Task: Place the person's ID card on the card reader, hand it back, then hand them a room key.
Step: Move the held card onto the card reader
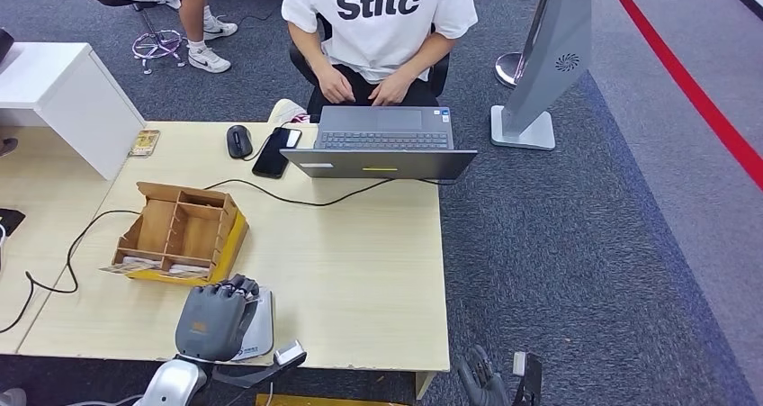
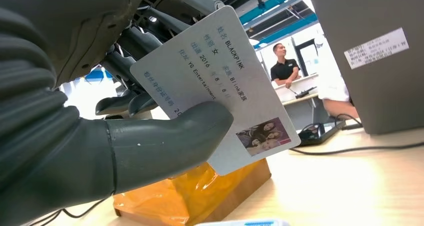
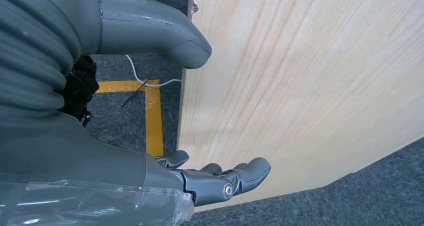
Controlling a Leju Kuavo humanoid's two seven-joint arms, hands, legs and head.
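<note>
Head view gives me a pale wood-grain table (image 1: 360, 253) on dark blue carpet, with my left hand (image 1: 216, 319) hovering over a flat white card reader (image 1: 259, 329) at the near edge. Its ribbed grey cover and smooth matte thumb (image 2: 165, 141) show up close in the left wrist view, where that thumb clamps the ID card (image 2: 220, 80) against the darker fingers (image 2: 125, 103). I see a thin, stiff, rounded-corner rectangle, white-grey, printed with lines of text and a small photo at one corner. My right hand (image 3: 220, 178) hangs off the table's right edge over the carpet, fingers loosely apart and holding nothing. Just beyond the left hand sits a compartmented wooden box (image 1: 180, 228) wrapped in crinkly yellow plastic; a black cable (image 1: 306, 199) snakes across the tabletop. Farther off lie a grey laptop (image 1: 382, 140), a black phone (image 1: 276, 150) and a mouse (image 1: 238, 140), and a person in a white T-shirt (image 1: 378, 19) sits behind them
</note>
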